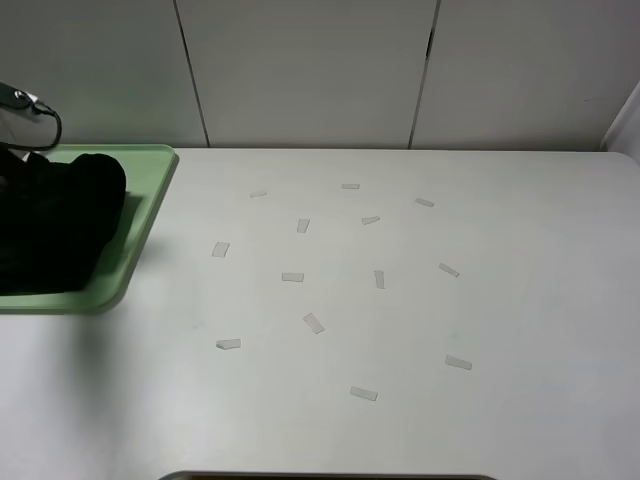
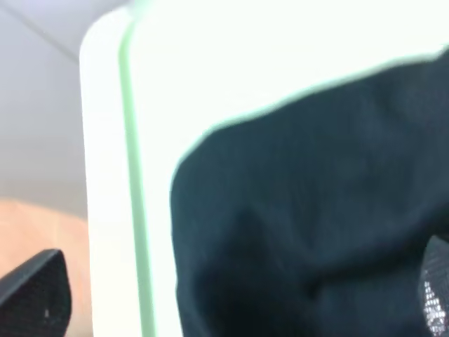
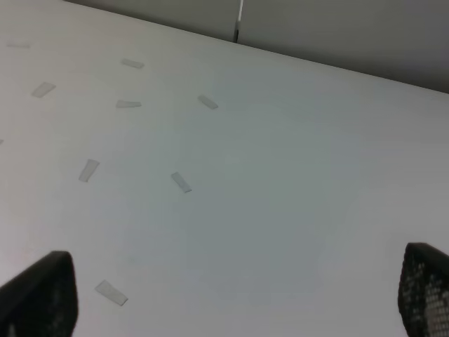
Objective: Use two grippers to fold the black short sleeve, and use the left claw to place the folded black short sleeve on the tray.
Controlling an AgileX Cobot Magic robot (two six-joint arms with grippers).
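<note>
Lying scattered over the near and middle stretch of the white matte worktop [image 1: 520,300] are small white rectangular paper scraps [image 1: 364,394], each flat, set at its own angle and apart from the others.

Item, right tool [image 3: 224,298]: two black textured fingertips [image 3: 38,295] show at opposite edges of the right wrist view, set wide, with only bare worktop and a few scraps between them; nothing is held. This tool does not appear in the high view.

Item, pale green rectangular plastic tray [image 1: 150,200] with rounded corners and a low raised rim: it sits on the worktop at the left edge of the high view, cut off by the frame, well apart from the nearest scraps.

Item, black cloth short sleeve [image 1: 55,225]: folded into a bundle, it rests inside the tray, covering most of the visible floor and leaving a green strip along the right rim. No lettering or label can be made out.

Item, left tool [image 2: 231,295]: black fingertips [image 2: 31,295] stand wide at the two edges of the left wrist view, one over the tray rim's outer side, the other over the cloth, with the blurred bundle between them; contact cannot be told.

Farthest: a looping black cable [image 1: 48,125] above the tray, then pale wall panels [image 1: 310,70] with dark vertical seams.
</note>
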